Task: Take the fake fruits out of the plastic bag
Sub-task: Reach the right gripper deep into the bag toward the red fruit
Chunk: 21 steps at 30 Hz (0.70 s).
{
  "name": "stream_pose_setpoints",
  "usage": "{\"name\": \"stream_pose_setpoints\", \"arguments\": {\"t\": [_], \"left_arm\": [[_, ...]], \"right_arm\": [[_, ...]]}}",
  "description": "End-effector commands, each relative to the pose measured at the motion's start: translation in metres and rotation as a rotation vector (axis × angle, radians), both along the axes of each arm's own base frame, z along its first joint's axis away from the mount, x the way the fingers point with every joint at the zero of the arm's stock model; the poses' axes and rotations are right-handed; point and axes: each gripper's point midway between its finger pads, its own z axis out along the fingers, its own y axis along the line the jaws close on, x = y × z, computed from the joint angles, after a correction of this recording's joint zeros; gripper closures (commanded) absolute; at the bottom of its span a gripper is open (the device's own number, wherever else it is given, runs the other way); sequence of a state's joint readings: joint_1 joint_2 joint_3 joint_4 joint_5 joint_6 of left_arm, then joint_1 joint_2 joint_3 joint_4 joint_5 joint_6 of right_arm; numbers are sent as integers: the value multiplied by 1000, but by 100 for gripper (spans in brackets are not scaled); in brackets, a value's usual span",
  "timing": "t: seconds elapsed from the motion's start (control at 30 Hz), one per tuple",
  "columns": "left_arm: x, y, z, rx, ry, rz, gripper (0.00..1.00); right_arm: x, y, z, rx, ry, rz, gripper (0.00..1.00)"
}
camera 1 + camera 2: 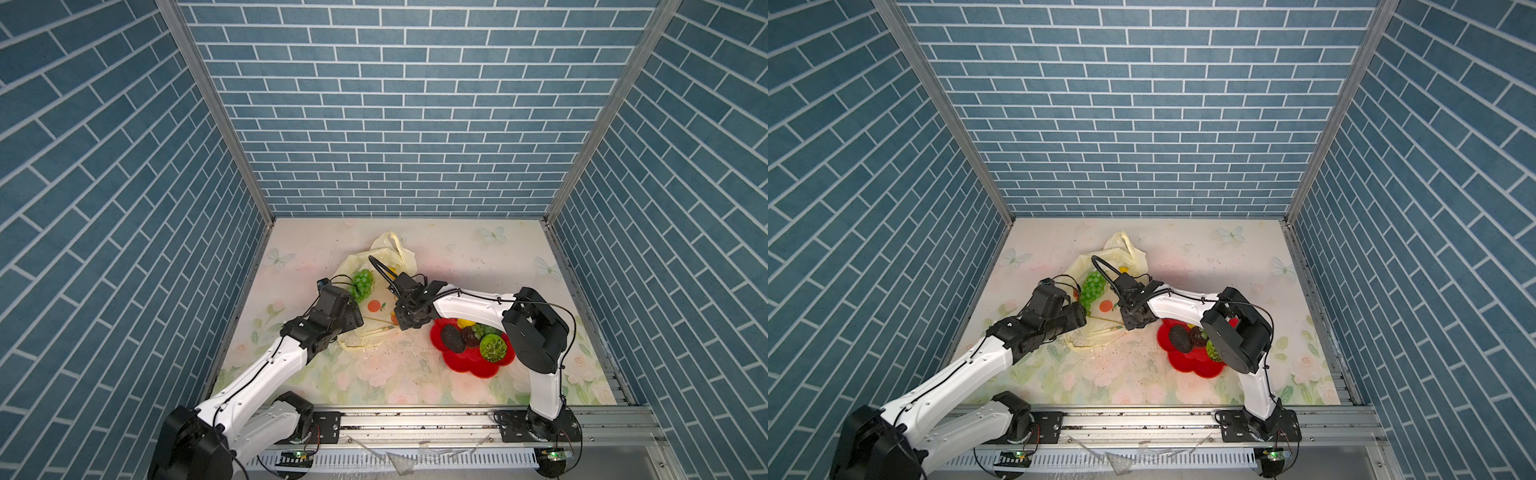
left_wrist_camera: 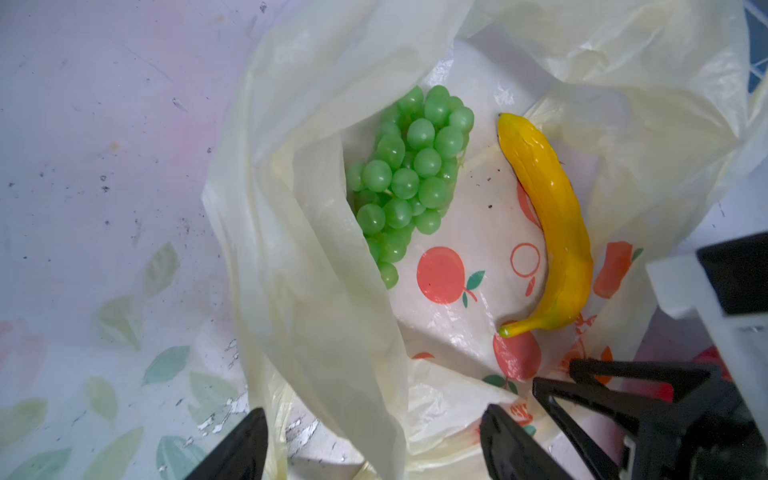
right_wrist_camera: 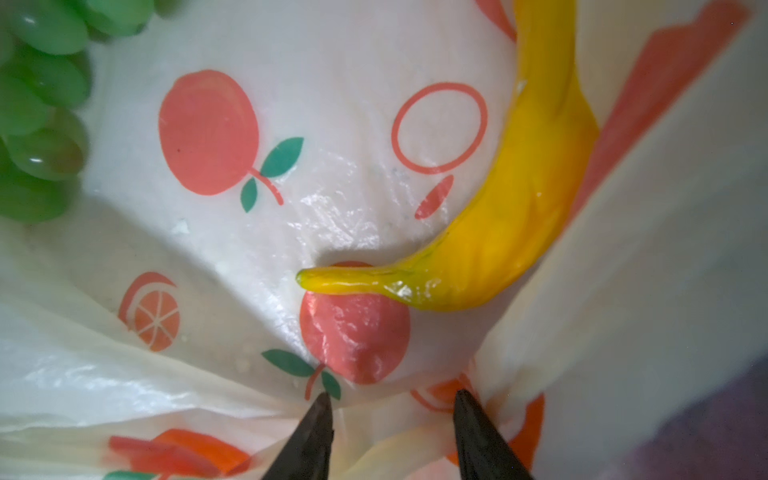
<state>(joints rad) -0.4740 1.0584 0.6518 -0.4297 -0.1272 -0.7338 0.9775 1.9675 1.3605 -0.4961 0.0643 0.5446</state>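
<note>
My left end effector [image 2: 374, 444] is released, its jaws wide on either side of a loose fold of the plastic bag [image 2: 316, 291]. The green grape bunch [image 2: 411, 174] and the banana [image 2: 552, 224] lie inside it, mid-frame. My right end effector [image 3: 395, 432] straddles bunched bag film; I can't tell whether it is clenched.

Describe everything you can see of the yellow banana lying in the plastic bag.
The banana is glossy yellow plastic, curved, with faint lengthwise ridges, a yellow tip at one end and a thin greenish stalk at the other. It lies flat inside the open plastic bag, resting on its printed film, apart from the green grape bunch. Nothing grips it; the right gripper, jaws apart, points toward the stalk without reaching it.
</note>
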Motion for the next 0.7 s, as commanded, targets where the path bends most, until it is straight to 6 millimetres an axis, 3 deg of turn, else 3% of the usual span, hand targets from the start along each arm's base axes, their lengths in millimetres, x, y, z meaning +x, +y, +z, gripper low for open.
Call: {"name": "stream_pose_setpoints", "arguments": {"t": [0.0,0.07,0.1,0.2,0.33,0.43,0.67], "left_arm": [[6,16,-11,105,51,46,17],[9,22,-24,149,88,53,17],[14,24,-21,156,85,65,18],[14,40,-36,168,109,101,27],[11,55,-52,96,135,152,51],[10,55,-55,56,124,155,64],[14,54,-64,-20,118,156,81]], "right_arm": [[-6,-4,-2,-1,2,-13,51],[-5,-6,-3,-2,-3,-18,51],[-5,-8,-3,-7,-8,-23,51],[-4,-15,-3,-24,-19,-43,51],[-4,-22,-8,-41,-21,-61,50],[-4,-21,-8,-37,-19,-57,50],[-4,-15,2,-4,-32,-30,50]]}}
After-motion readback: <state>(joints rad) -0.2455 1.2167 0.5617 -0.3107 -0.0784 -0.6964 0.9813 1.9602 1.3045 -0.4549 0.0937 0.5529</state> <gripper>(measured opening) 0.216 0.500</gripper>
